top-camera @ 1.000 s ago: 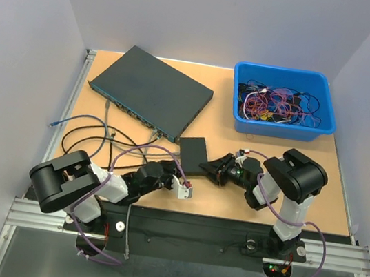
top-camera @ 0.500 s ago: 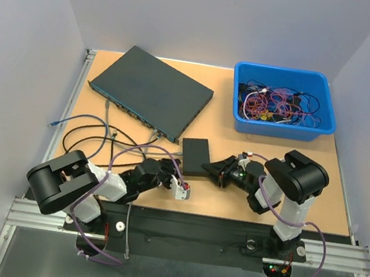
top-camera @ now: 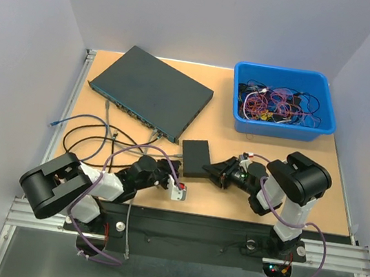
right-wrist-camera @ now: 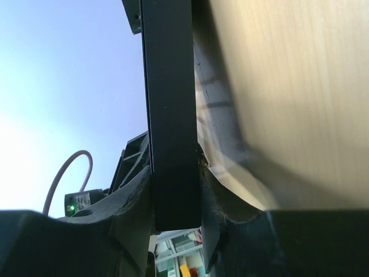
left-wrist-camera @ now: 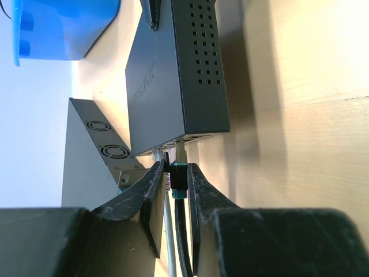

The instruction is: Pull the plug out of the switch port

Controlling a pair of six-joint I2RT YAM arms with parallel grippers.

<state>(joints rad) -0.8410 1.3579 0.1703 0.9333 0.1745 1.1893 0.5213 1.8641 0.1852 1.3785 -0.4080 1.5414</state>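
From above, the small switch is held up off the table just near of the big switch, between the two arms. The left gripper reaches in at its near-left end, where the ports are, and the right gripper meets its right edge. The blue bin stands well apart, far right. The joint itself is too small to read from here.

In the left wrist view, the plug, a teal connector, sits seated in the port face of the small switch. The left claw is narrowed onto it, a finger pressing each side, and its black cable trails back between them. Whether the latch tab is pressed I cannot tell.

In the right wrist view, the right claw is clamped across the thin body of the small switch, both fingers tight on its faces.

The pull likely goes best straight back along the port's axis, away from the switch, with no twist or lift. The right arm should hold the box dead in place, or it will simply slide along. If the plug resists, the latch probably needs squeezing first, rather than more force.
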